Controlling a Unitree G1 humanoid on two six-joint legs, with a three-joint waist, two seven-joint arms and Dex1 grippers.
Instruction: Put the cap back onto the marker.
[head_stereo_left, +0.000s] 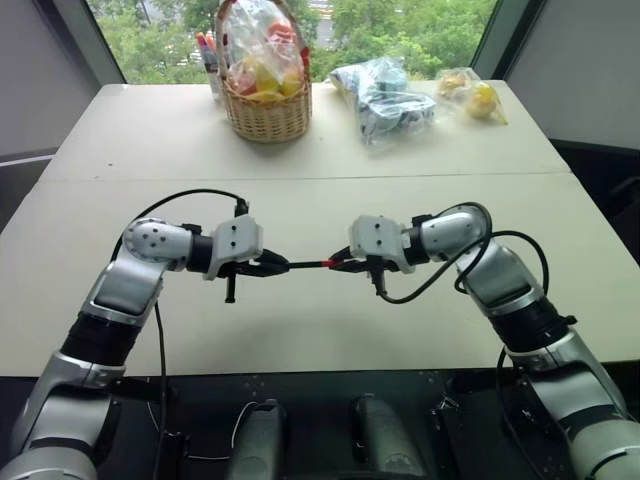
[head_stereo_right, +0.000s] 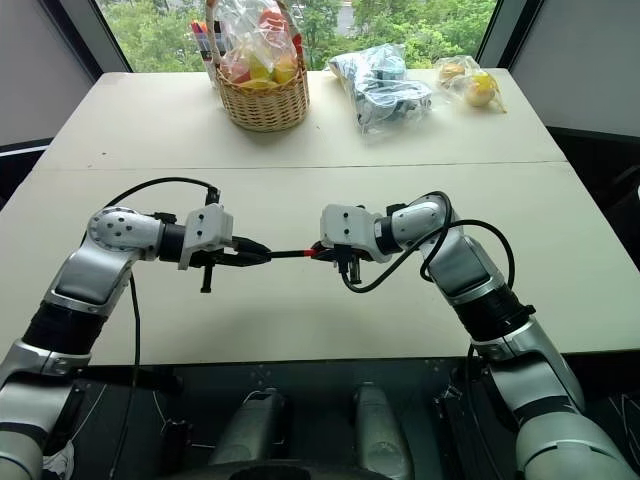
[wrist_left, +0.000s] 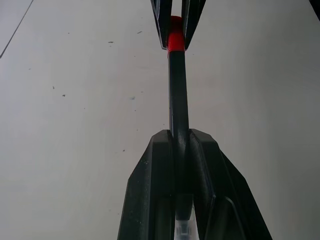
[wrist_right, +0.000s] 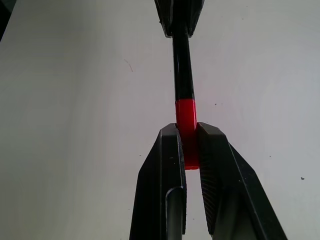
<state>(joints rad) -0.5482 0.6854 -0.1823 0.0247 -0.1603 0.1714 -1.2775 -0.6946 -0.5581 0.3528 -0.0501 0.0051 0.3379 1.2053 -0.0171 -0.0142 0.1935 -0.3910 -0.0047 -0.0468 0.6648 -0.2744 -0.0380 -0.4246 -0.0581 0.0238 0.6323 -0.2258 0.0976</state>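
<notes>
Marker (head_stereo_left: 308, 265): slim black stick, held level in the air above the table (head_stereo_left: 300, 130), bridging the two grippers; it looks light and rigid, so it should take a straight push along its length without bending.
Marker surface: glossy plastic, likely slippery, so a firm pinch well back from the tip suits it, and that is where it's being held.
Left gripper (head_stereo_left: 283, 265): jaws clamped on the marker's body, with the pale rear end showing back between the fingers (wrist_left: 150, 200) in the left wrist view.
Right gripper (head_stereo_left: 337, 265): jaws closed on the cap, pinching its sides.
Cap (wrist_right: 185, 132): tiny red cylinder, lined up with the marker and already meeting its end; whether it is fully seated I can't tell.
Cap handling: small, smooth, easy to squirt out sideways; my call is to grip it squarely across the middle and press dead straight.
Risk: any tilt between the two could jam or pop the cap free.
</notes>
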